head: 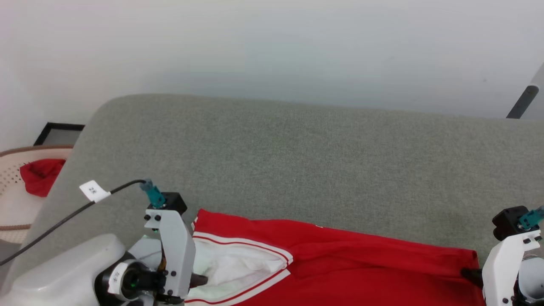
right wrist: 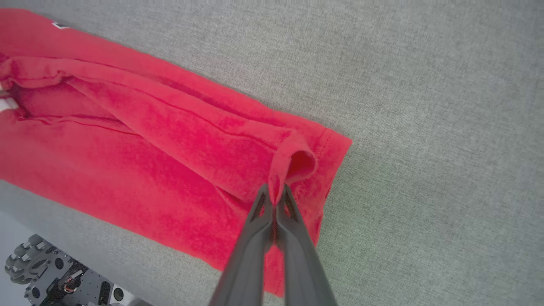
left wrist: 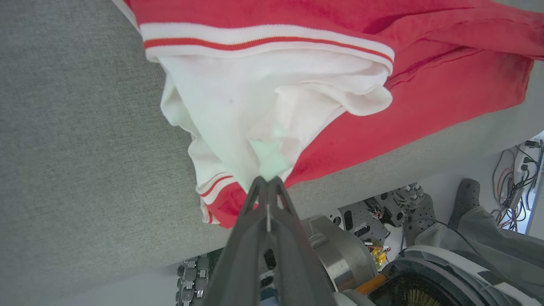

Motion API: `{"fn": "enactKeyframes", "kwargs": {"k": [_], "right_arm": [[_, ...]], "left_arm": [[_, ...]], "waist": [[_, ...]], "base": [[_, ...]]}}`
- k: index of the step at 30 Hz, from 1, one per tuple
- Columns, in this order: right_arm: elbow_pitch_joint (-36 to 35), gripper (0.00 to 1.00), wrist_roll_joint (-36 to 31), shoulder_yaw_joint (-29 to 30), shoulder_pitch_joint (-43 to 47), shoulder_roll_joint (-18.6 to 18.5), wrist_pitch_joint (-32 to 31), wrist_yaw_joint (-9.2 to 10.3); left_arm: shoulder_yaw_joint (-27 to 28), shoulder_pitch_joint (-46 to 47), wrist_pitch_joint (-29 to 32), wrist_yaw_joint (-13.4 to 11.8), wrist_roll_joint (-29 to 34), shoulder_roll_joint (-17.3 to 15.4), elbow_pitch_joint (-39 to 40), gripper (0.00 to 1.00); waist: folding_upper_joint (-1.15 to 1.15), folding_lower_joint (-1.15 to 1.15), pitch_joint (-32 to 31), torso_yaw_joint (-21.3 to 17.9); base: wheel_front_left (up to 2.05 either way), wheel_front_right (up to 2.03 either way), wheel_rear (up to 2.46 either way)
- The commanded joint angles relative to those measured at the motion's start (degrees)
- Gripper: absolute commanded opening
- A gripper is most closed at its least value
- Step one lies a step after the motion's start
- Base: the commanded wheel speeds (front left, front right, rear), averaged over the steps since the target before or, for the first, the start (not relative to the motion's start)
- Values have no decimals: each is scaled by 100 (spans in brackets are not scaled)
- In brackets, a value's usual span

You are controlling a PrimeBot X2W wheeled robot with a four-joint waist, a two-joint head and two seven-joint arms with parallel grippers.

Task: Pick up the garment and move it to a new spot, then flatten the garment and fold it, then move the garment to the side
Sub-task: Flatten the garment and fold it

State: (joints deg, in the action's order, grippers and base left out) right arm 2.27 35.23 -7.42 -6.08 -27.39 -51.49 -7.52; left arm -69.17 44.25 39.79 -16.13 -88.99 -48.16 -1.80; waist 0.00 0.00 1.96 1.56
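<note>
Fingers first: your left fingers (left wrist: pixel 248 221) are pressed together on a bunch of white lining at the left end of the garment (left wrist: pixel 425 106). They grip just below the white-and-red striped trim (left wrist: pixel 263 40) as the left wrist view shows it. Your right fingers (right wrist: pixel 253 229) are pressed together on a small raised fold of red cloth near the garment's hemmed right end.

Between the two grips, the garment lies as a long, loosely creased red band on the grey table (head: pixel 297 148), close along the table's near edge. At the left end the lining gathers to a peak at the fingertips. At the right end the pinched fold stands up as a small loop, and the cloth around it lies flat.

Beyond the garment, the table's grey cloth runs back to a rounded far-left corner. Past that corner, to your left, a small red cloth (head: pixel 40 175) lies in a pale woven basket (head: pixel 10 191), well apart from the garment. A black-framed panel (head: pixel 57 134) sits behind the basket, and a white wall (head: pixel 272 42) stands farthest off.
</note>
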Motion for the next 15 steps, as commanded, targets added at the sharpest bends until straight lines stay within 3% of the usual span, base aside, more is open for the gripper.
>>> {"fn": "enactKeyframes", "kwargs": {"k": [1, 2, 3, 5, 7, 9, 13, 14, 15], "right_arm": [[-15, 100, -18, 47, 124, 29, -33, 6], [-21, 100, -33, 60, 128, 39, -56, 6], [-34, 100, -35, 76, 134, 50, -78, 6], [-63, 100, -54, 130, 182, 70, -117, 6], [-103, 100, -54, 177, 227, 97, -131, 6], [-154, 100, -70, 256, 252, 149, -103, 6], [-247, 100, -49, 394, 349, 273, -49, 6], [-284, 100, -84, 424, 359, 299, -15, 6], [-314, 100, -102, 457, 376, 335, 32, 6]], "left_arm": [[24, -69, 25, 0, -40, -7, -12, 42], [24, -57, 21, 37, -33, -9, 3, 47], [45, -62, 20, 37, -70, -5, 12, 64], [73, -87, 26, 68, -117, -18, 61, 64], [103, -94, -5, 78, -137, -45, 110, 77], [110, -95, -49, 71, -80, -79, 176, 76], [176, -126, -310, 108, 44, -157, 260, 89], [203, -129, -406, 114, 100, -179, 275, 100], [217, -155, -511, 133, 155, -197, 284, 100]], "waist": [[0, 0, -88, 16], [0, 0, -127, 26], [0, 0, -169, 42], [0, 0, -240, 67], [0, 0, -290, 92], [0, 0, -338, 116], [0, 0, -425, 147], [0, 0, -444, 153], [0, 0, -464, 158]], "base": [[0, 0, 0], [0, 0, 0], [0, 0, 0], [0, 0, 0], [0, 0, 0], [0, 0, 0], [0, 0, 0], [0, 0, 0], [0, 0, 0]]}}
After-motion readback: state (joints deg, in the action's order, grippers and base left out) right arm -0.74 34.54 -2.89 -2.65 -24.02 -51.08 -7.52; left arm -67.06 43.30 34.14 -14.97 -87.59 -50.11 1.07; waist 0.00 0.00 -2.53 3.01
